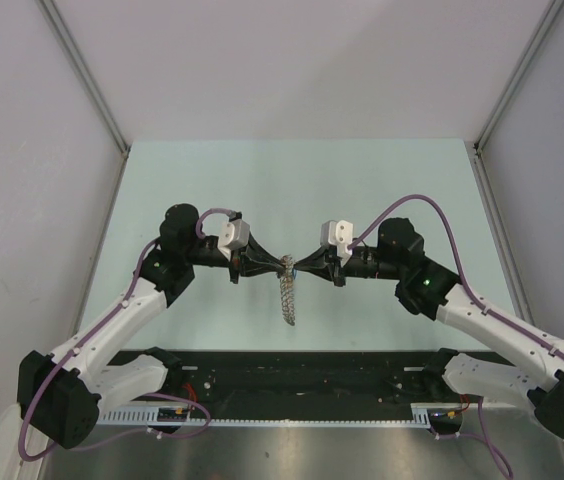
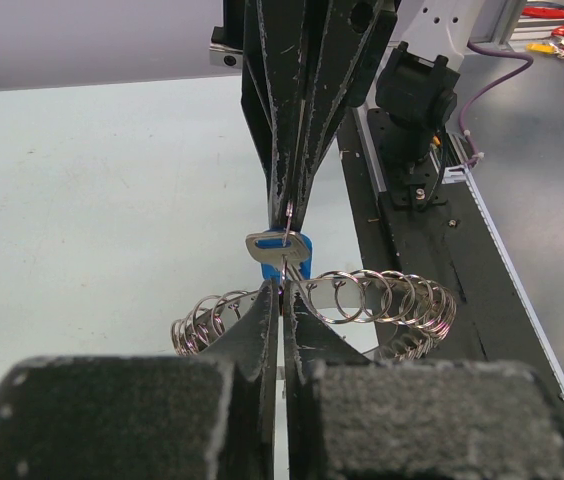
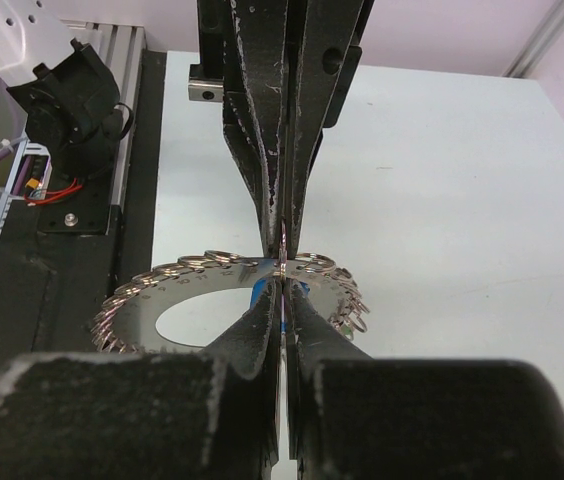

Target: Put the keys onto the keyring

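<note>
Above the middle of the pale green desk (image 1: 212, 180), 2 grippers meet tip to tip. The left gripper (image 1: 281, 264) is pinched closed on the rim of the coiled silver keyring (image 1: 288, 297), which hangs on edge. The right gripper (image 1: 296, 265) is clamped on 1 blue-headed key (image 2: 280, 252), which touches the ring.

My left gripper (image 1: 280, 265) meets my right gripper (image 1: 296, 265) tip to tip, a key (image 2: 280, 252) between them, the keyring (image 1: 288, 296) on their near side
</note>
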Robot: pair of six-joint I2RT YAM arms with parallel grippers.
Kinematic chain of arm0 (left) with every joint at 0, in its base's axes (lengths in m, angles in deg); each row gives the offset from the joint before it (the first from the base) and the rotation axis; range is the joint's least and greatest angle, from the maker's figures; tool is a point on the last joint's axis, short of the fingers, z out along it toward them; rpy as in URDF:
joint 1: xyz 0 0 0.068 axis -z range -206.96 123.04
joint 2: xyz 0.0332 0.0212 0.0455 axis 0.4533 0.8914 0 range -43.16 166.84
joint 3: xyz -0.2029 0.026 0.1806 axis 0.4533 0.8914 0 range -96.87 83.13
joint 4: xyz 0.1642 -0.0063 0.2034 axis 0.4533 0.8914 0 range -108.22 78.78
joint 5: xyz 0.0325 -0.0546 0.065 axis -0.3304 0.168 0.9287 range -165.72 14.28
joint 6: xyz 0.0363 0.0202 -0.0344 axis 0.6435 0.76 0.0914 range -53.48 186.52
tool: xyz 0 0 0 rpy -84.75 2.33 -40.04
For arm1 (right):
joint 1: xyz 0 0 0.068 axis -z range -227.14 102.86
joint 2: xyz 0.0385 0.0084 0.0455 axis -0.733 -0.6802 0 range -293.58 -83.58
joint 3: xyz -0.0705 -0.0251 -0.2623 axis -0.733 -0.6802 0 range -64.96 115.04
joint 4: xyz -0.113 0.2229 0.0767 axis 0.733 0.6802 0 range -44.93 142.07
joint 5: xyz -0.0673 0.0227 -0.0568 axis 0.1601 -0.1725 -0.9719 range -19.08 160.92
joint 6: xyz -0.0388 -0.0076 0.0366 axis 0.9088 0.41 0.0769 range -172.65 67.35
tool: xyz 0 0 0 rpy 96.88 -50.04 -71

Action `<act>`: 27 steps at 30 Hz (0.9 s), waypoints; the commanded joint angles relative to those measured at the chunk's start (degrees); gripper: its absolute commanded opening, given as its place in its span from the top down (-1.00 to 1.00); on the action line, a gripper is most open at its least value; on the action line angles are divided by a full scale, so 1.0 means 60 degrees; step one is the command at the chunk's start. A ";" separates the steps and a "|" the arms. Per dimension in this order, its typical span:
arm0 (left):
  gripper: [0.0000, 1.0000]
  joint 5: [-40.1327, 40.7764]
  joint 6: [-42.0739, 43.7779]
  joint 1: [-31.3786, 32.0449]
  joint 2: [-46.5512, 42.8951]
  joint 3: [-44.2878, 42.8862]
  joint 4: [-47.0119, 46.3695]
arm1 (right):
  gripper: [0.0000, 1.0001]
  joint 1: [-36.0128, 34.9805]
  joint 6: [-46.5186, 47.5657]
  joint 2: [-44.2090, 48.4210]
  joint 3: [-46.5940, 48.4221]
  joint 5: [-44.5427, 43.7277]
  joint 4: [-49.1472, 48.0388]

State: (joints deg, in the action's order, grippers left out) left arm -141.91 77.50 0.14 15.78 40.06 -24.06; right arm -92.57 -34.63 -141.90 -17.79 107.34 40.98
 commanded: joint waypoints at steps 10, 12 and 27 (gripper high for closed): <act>0.99 -0.0159 -0.0058 0.0070 -0.0213 -0.0102 -0.0271 | 1.00 -0.0060 -0.0132 -0.0181 0.0384 0.0140 -0.0181; 0.99 -0.0145 -0.0058 0.0084 -0.0213 -0.0102 -0.0256 | 1.00 -0.0060 -0.0147 -0.0196 0.0399 0.0169 -0.0211; 0.99 0.0368 0.0483 0.0084 -0.0432 -0.0073 0.0110 | 1.00 -0.0046 -0.0542 0.0052 0.0399 -0.0226 -0.0240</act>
State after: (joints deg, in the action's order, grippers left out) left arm -141.06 77.87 0.27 15.43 40.08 -23.34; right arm -92.57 -36.14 -143.34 -17.76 107.26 40.95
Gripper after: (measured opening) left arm 0.009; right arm 0.009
